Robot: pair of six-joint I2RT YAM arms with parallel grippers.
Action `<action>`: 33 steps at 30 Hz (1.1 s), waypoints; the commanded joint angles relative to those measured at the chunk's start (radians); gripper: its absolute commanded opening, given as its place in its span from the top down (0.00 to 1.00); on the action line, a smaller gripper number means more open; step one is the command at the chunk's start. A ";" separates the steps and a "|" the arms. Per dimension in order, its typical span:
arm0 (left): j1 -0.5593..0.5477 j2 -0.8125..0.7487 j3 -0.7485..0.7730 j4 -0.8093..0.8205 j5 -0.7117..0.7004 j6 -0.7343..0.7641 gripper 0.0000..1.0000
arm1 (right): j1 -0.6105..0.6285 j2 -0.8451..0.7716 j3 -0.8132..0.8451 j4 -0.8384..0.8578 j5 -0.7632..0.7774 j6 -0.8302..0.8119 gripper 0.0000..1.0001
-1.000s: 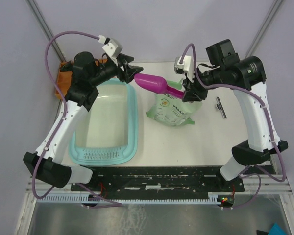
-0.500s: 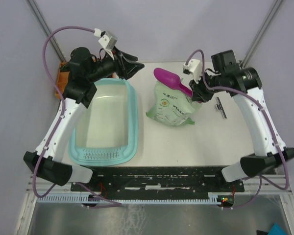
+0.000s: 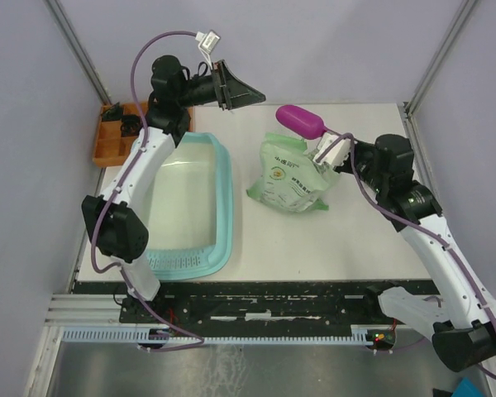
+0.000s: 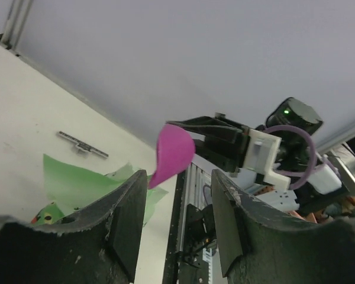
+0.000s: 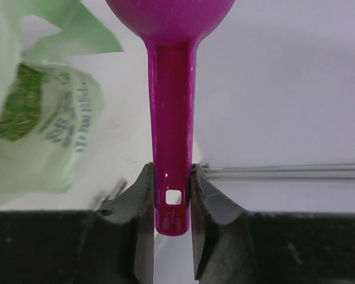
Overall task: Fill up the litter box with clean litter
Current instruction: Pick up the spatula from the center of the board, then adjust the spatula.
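Your left gripper hangs in the air above the table's far edge, just past the far right corner of the litter box. Its jaws stand apart with nothing between them, so that hand is released. Your right gripper is clamped on the handle of the magenta scoop. The right wrist view shows both fingers pressed flat against the handle's end, and the scoop's bowl points away toward the far edge, lifted above the top of the green and white bag. That bag lies on the table about midway between the left and right edges, nearer the far edge, just right of the litter box and apart from it. The litter box sits along the table's left edge, its ribbed ledge at the near edge and its whitish floor showing. In the right wrist view you see a grainy green patch on the bag, and you cannot tell whether it is loose granules or print. The orange tray sits at the far left corner, beside the left arm.
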State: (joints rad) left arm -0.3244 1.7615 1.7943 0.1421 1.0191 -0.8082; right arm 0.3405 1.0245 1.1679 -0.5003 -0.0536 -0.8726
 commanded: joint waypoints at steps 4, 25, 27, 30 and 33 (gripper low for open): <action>-0.007 0.018 0.009 0.374 0.114 -0.323 0.48 | 0.010 -0.016 -0.143 0.502 0.090 -0.312 0.98; -0.029 0.050 0.106 -0.027 -0.069 0.052 0.53 | 0.031 0.056 0.033 0.436 0.080 -0.196 0.98; -0.028 0.048 0.111 0.018 -0.086 0.044 0.53 | 0.032 0.056 0.043 0.406 0.075 -0.185 0.98; -0.028 0.042 0.108 0.100 -0.096 0.016 0.53 | 0.031 0.054 0.046 0.365 0.075 -0.176 0.98; -0.028 0.038 0.101 0.167 -0.090 -0.022 0.52 | 0.032 0.043 0.042 0.334 0.074 -0.168 0.98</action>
State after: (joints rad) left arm -0.3511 1.8233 1.8587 0.1474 0.9417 -0.7902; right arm 0.3668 1.0897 1.1664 -0.1345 0.0185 -1.0698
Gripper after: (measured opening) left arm 0.470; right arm 0.290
